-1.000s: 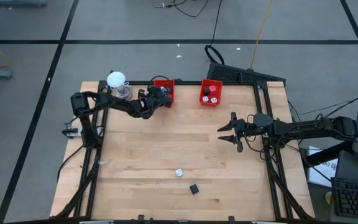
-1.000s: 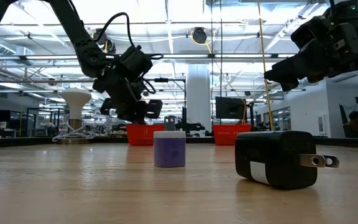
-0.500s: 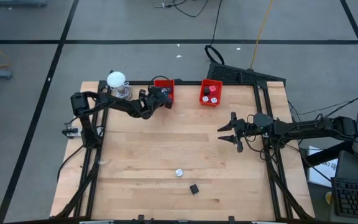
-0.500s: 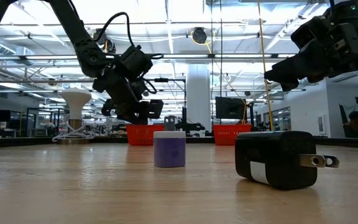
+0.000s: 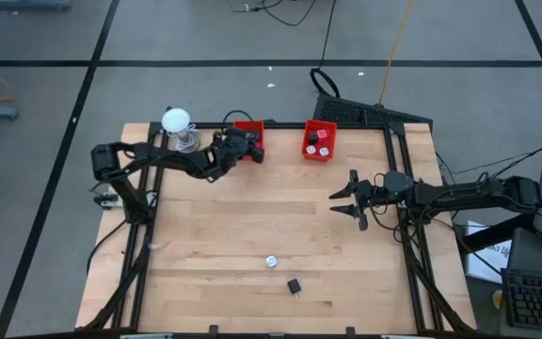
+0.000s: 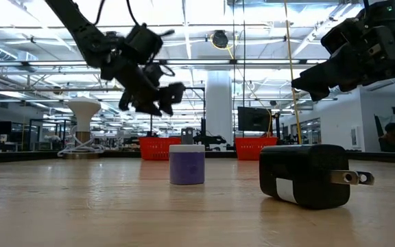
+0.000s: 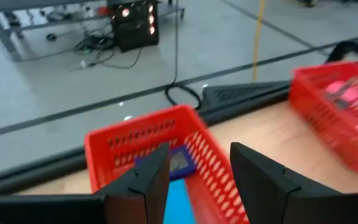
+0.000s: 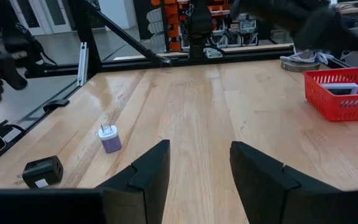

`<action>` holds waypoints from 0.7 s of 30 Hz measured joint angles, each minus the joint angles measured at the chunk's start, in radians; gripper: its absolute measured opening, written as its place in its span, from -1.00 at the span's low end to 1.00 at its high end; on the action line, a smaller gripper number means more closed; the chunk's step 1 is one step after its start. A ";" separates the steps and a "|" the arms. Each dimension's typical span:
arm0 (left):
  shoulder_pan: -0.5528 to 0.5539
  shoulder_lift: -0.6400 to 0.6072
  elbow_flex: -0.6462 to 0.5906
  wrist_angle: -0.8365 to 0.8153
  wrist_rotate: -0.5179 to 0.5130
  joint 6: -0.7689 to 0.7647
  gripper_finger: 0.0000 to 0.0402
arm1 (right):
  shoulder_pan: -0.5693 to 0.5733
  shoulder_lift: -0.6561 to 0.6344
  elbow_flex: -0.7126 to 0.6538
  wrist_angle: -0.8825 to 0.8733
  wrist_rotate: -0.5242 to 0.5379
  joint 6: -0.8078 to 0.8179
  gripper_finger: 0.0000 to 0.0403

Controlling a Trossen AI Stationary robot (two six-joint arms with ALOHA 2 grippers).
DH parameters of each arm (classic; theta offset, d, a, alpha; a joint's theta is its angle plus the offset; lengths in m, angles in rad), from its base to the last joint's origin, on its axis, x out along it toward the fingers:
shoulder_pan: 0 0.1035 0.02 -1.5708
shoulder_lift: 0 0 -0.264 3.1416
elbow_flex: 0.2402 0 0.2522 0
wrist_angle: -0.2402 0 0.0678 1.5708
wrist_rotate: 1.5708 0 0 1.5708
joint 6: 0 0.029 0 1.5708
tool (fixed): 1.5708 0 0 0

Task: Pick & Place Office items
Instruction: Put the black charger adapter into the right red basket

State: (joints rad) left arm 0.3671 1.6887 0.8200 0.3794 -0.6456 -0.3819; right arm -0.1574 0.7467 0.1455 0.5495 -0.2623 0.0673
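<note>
My left gripper [image 5: 252,151] hangs open just above the near rim of the left red bin [image 5: 249,130]; nothing is between its fingers [image 7: 199,180]. In that bin lie a dark flat rectangle [image 7: 178,160] and a cyan piece [image 7: 178,202]. The right red bin [image 5: 320,139] holds pink and white pieces. A light purple plug block [image 6: 186,163] and a black cube with prongs [image 6: 304,175] stand on the wood near the table's front edge. My right gripper [image 5: 340,202] waits open at the table's right, well above the wood.
A white ball on a metal stand [image 5: 176,122] sits at the far left corner, close beside my left arm. Bare wood [image 5: 252,212] stretches between the bins and the two loose pieces. Black frame rails [image 5: 412,245] run along the table's sides.
My left gripper has risen over the left red bin and tipped a little, and its fingers have parted; its elbow has swung toward the table's left edge. My right arm has kept still, and the two pieces near the front edge have stayed put.
</note>
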 joint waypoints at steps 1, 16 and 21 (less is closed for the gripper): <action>-0.006 -0.018 0.000 -0.001 0.006 0.008 -0.14 | 0.000 0.000 0.000 -0.001 0.000 0.000 -0.23; -0.135 -0.153 0.001 0.016 0.377 0.007 -0.15 | 0.052 0.039 0.000 0.066 0.003 0.052 -0.23; -0.192 -0.147 0.001 0.004 0.391 0.007 -0.22 | 0.136 0.129 0.000 0.215 0.003 0.052 -0.23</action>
State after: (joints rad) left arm 0.1754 1.5414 0.8211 0.3836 -0.2543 -0.3753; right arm -0.0219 0.8753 0.1455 0.7644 -0.2592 0.1192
